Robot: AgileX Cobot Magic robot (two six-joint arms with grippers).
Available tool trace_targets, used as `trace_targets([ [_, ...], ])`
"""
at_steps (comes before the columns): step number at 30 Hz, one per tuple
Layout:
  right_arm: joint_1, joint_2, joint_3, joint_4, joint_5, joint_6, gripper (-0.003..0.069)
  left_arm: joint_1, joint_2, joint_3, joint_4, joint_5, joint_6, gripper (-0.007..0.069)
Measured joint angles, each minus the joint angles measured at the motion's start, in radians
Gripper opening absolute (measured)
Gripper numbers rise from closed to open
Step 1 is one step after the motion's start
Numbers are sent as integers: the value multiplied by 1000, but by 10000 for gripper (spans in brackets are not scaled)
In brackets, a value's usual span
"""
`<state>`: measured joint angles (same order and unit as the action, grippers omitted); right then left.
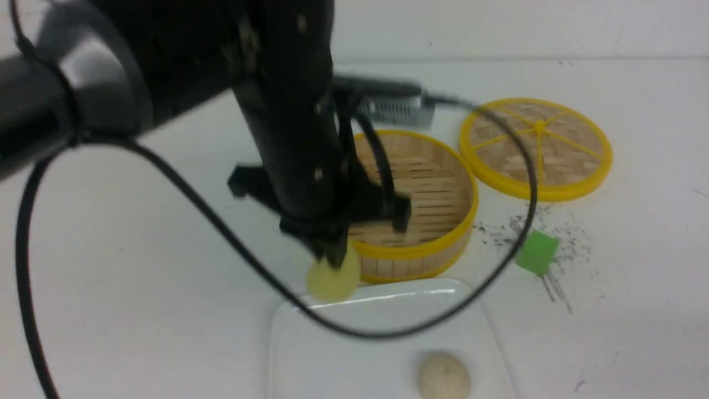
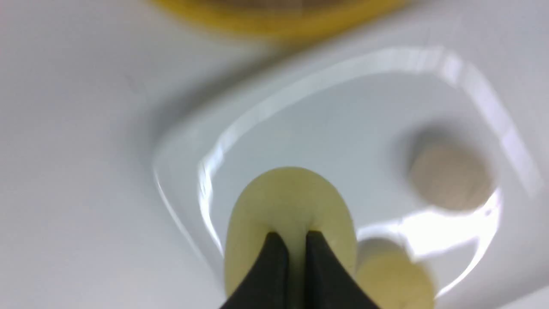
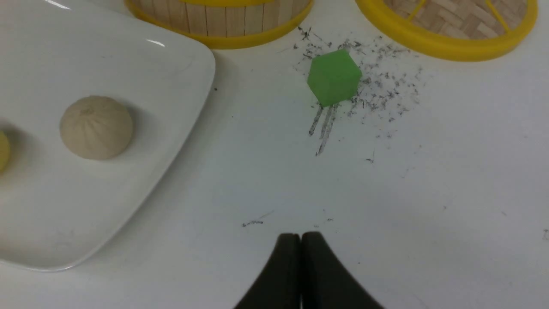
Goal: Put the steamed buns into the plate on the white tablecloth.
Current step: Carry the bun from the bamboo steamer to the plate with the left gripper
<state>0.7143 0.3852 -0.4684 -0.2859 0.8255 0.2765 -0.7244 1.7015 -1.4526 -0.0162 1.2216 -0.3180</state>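
My left gripper (image 1: 332,256) is shut on the pale yellow steamed bun (image 1: 332,281), which hangs just above the far left corner of the white plate (image 1: 360,354), close to the steamer basket's near wall. In the left wrist view the black fingertips (image 2: 274,249) pinch the yellow bun (image 2: 291,197) over the plate (image 2: 321,128). The beige steamed bun (image 1: 443,378) lies on the plate near its front right. My right gripper (image 3: 301,235) is shut on nothing above the white tablecloth (image 3: 386,193), to the right of the plate (image 3: 128,64) and the beige bun (image 3: 96,127).
An empty bamboo steamer basket (image 1: 421,205) stands just behind the plate. Its woven lid (image 1: 536,148) lies flat at the back right. A green cube (image 1: 536,252) sits among dark scuffs right of the basket. The left arm's cable loops over the plate.
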Motion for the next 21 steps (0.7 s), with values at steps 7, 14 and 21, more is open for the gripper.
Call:
trace_targets([
  [7,0,0,-1,42,36,1,26,-57,120,170,-15,-185,-15,116],
  [14,0,-2,-137,116,249,2,25,-57,159,167,-12,-245,-65,360],
  [21,0,-116,-251,122,381,18,29,-57,117,83,24,-210,-95,484],
])
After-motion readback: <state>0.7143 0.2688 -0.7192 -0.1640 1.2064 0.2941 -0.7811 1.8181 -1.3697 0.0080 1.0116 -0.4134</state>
